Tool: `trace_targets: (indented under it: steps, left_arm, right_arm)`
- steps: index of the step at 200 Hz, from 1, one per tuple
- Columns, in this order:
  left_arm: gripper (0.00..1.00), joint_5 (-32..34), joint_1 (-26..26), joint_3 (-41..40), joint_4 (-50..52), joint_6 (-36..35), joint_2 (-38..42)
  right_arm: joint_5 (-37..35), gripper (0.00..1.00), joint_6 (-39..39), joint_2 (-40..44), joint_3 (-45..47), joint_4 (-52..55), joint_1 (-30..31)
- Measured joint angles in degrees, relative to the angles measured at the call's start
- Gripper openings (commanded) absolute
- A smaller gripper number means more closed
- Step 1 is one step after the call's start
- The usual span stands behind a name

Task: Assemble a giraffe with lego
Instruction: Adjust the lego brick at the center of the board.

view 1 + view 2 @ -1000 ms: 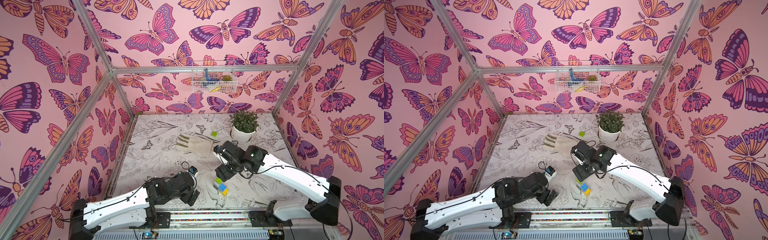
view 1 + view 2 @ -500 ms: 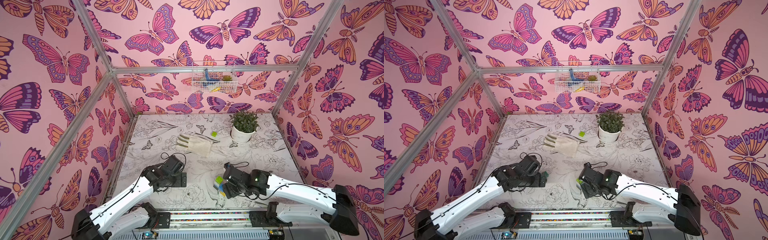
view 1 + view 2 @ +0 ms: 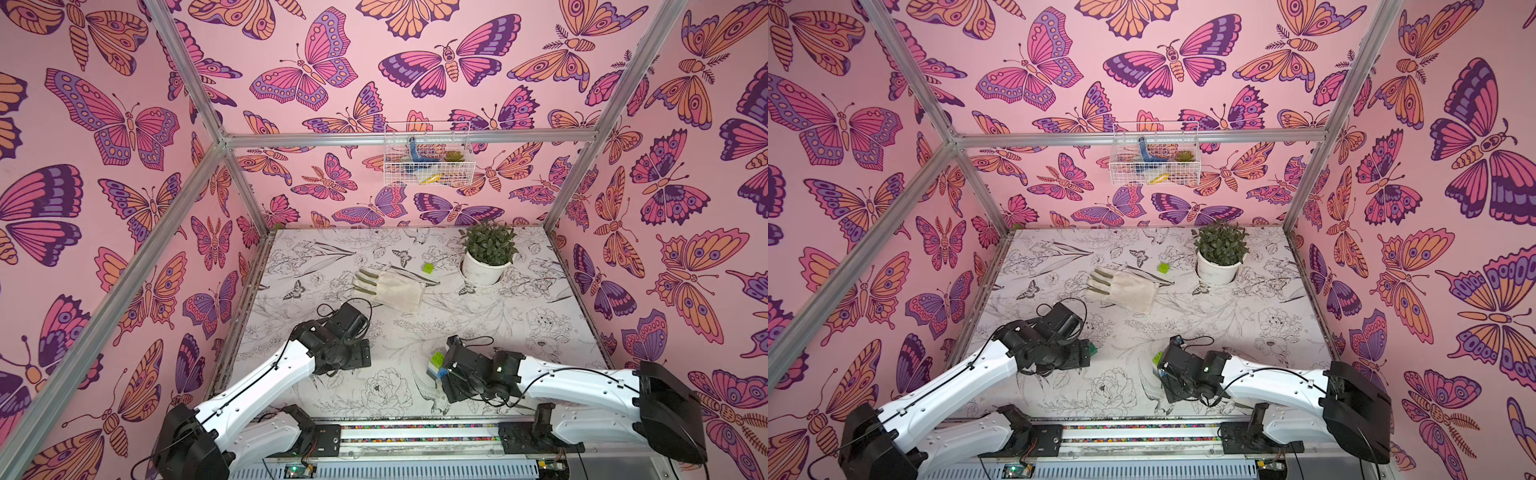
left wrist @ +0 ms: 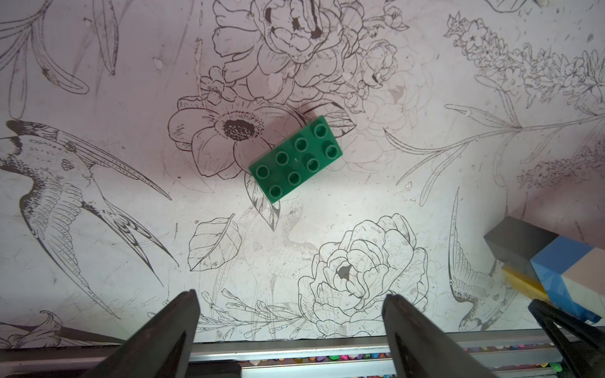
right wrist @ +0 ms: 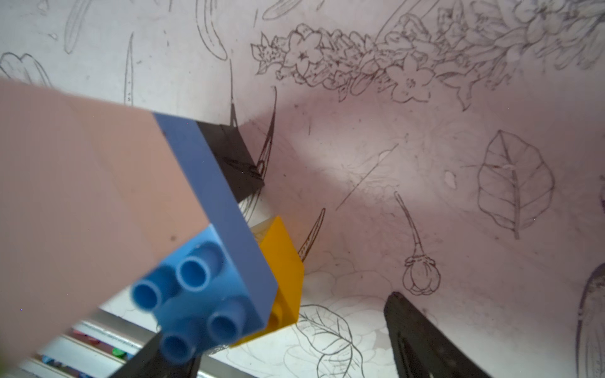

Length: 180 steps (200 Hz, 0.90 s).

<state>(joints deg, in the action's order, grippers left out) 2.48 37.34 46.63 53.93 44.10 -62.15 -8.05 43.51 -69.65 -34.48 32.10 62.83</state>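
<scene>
Left gripper (image 4: 289,294): jaws wide apart, nothing between them. It hangs over the table (image 4: 98,229), left of centre, front half. Green brick (image 4: 295,159) lies flat below it, eight studs up. The brick sits at a slant to the fingers (image 4: 176,327), ahead of their tips and untouched. In a top view only a sliver of that brick (image 3: 1093,349) shows past the gripper body.

Right gripper (image 3: 446,374): jaws also apart, low, right of centre, near the table's front edge. Giraffe (image 3: 435,365) sits right at its tip, part-built:
- Black and yellow legs are on the table, with the blue body across them.
- White, then lime, is stacked on one end of the body.
- Four blue studs on the other end are bare.

In the right wrist view the giraffe (image 5: 209,229) is close and blurred and overlaps one finger. The other finger (image 5: 425,337) stands well clear of it, so it is not clamped. Can't tell whether the near finger touches the blue body.

The green brick is loose on the table, well apart from the giraffe. The left wrist view shows both, with the giraffe (image 4: 550,261) at the frame edge.

At the back, a spare lime brick (image 3: 428,268) lies between the glove (image 3: 390,286) and the plant pot (image 3: 484,266), touching neither. A wire basket (image 3: 428,153) hangs on the back wall.
</scene>
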Motion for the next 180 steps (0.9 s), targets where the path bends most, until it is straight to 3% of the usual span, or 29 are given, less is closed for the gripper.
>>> trace_targets:
  steps: [91,180]
  left_arm:
    - [0.91,-1.0,-0.3,0.0,-0.4,0.6,-0.4]
    - [0.92,-0.1,-0.4,-0.5,-2.7,6.8,-3.7]
  right_arm:
    - [-3.5,0.84,-2.1,1.6,-0.9,4.4,-4.6]
    - [-3.2,0.85,-3.7,17.3,-5.9,15.1,-4.7]
